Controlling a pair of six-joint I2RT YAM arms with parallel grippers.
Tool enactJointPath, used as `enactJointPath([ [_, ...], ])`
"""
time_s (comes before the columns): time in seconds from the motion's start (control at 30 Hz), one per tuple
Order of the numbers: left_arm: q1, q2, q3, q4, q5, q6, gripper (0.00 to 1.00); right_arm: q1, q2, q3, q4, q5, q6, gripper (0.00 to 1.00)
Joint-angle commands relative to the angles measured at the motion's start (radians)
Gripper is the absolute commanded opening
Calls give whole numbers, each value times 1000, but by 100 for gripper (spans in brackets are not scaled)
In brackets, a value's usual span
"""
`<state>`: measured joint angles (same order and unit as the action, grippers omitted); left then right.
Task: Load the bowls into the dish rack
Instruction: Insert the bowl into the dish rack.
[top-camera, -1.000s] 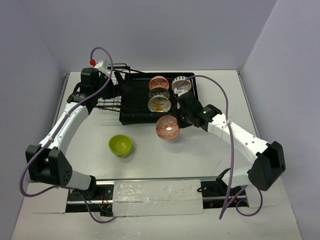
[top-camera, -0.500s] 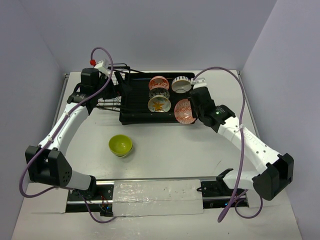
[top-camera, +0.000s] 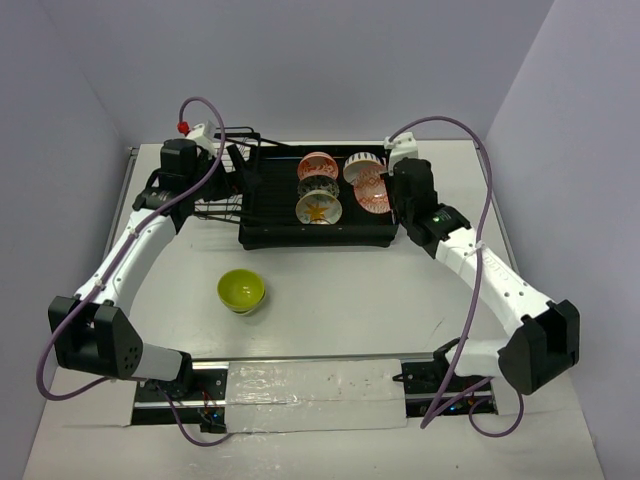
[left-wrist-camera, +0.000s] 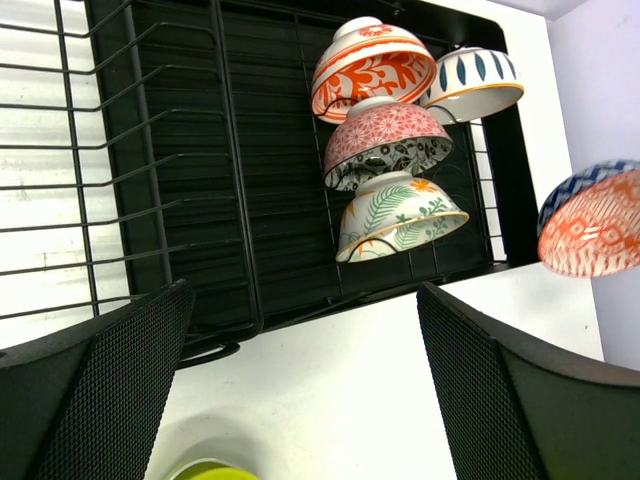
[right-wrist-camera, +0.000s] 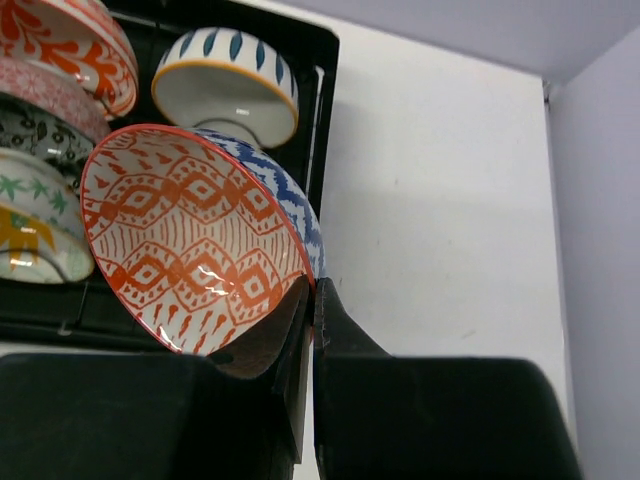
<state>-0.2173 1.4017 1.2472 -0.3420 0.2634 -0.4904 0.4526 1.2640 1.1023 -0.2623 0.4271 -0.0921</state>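
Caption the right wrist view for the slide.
Tilted orange bowl, rim pinched in the right fingers, at the rack's right edge beside a blue-striped bowl.

Lab setup: bare partitions (top-camera: 300, 60) enclose white table (top-camera: 350, 295).

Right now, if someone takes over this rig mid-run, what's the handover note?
Left gripper: open, empty, hovering by the wire-basket side of the dish rack.
Right gripper: shut on the rim of the red-orange patterned bowl, tilted over the rack's right end beside the blue-petal bowl.
Done: three patterned bowls stand in a row in the rack, with the blue-petal one to their right.
Left: set down and release the held bowl, then load the lime green bowl from the table.
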Motion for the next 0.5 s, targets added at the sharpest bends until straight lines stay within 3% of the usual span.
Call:
enactJointPath([
  [0.0, -4, -40, -5, 24, -24, 21, 99, -35, 11, -10, 244, -36, -110, 0],
  [0.23, -4, -52, -29, 35, -35, 32, 99, -58, 41, -116, 521, -174, -280, 0],
  [0.47, -4, -40, -28, 32, -55, 47, 99, -101, 104, -171, 736, -290, -294, 0],
])
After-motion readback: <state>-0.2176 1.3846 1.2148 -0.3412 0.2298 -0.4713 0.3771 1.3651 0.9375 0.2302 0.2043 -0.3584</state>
